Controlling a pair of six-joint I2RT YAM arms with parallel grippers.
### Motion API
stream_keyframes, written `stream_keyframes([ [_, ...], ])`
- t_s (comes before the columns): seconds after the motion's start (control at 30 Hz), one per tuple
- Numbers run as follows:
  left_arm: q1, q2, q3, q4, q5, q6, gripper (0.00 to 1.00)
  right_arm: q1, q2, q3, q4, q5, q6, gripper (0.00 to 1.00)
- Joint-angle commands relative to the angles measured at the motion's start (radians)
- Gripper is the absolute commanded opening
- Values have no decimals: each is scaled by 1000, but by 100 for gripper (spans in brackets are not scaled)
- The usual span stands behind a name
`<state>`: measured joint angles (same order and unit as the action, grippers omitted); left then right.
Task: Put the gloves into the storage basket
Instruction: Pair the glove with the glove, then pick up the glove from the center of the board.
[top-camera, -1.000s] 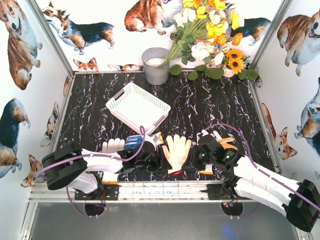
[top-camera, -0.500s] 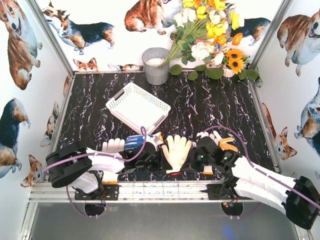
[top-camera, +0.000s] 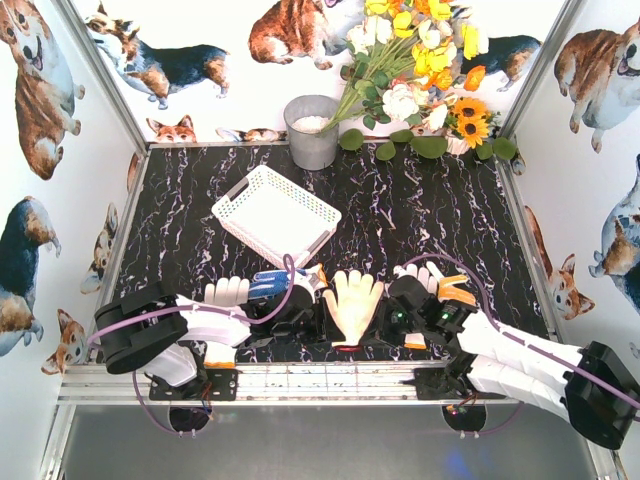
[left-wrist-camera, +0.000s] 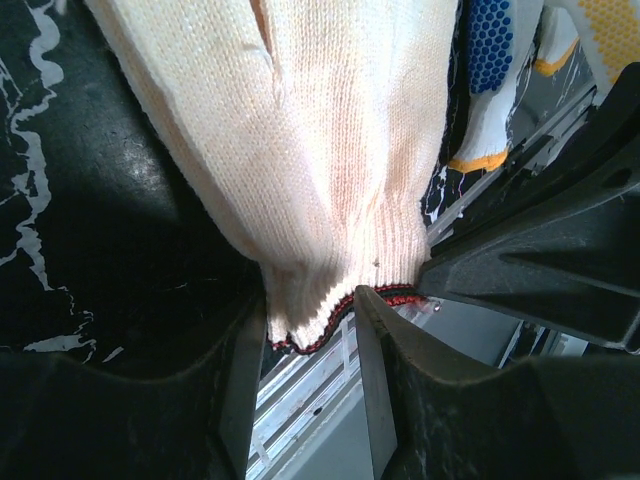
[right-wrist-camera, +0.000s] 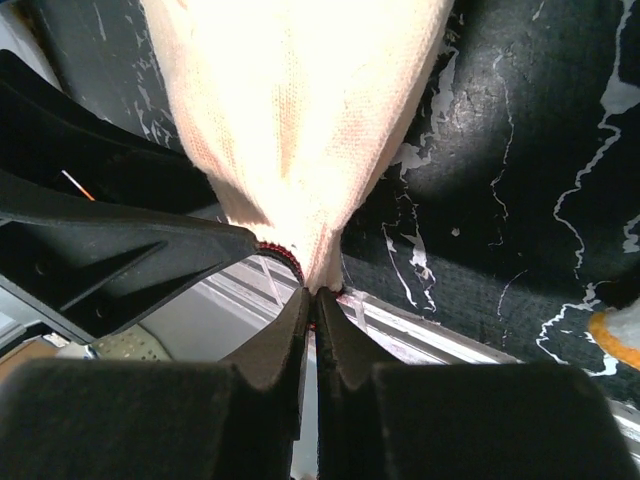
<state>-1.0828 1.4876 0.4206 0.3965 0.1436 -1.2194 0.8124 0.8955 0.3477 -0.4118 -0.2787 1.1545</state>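
A cream glove (top-camera: 356, 298) with a red-trimmed cuff lies palm-flat at the table's near edge, between my two grippers. My right gripper (right-wrist-camera: 312, 292) is shut, pinching one corner of that cuff (right-wrist-camera: 300, 150); from above it sits at the glove's right side (top-camera: 385, 322). My left gripper (left-wrist-camera: 310, 300) stands open, its fingers either side of the cuff's edge (left-wrist-camera: 320, 200), at the glove's left (top-camera: 320, 320). A blue-dotted glove (top-camera: 270, 283) and a white glove (top-camera: 227, 291) lie by the left arm. An orange-cuffed glove (top-camera: 455, 290) lies right. The white storage basket (top-camera: 237, 188) sits behind, with nothing in it.
A grey metal bucket (top-camera: 312, 130) stands at the back, beside a bunch of flowers (top-camera: 420, 70). The aluminium rail (top-camera: 330, 380) runs along the table's near edge, just below the cuff. Printed walls close in both sides.
My right gripper's jaws have closed on the cuff corner and that arm has shifted slightly left. The left gripper's jaws have narrowed around the cuff. The glove stays in place.
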Motion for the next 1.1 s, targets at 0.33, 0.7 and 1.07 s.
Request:
stream_keyframes([
  [0.33,-14,6,-8,11,-10,-13,18,19,10,11,49,36,-2,2],
  [0.7,-14,-41,-45,-12,-25,-29,18,-23,-98,147,-211,139,-159,50],
  [1.07,-14,-7,-75,108,3,-68,38,-50,-100,-74,204,-11,46,61],
])
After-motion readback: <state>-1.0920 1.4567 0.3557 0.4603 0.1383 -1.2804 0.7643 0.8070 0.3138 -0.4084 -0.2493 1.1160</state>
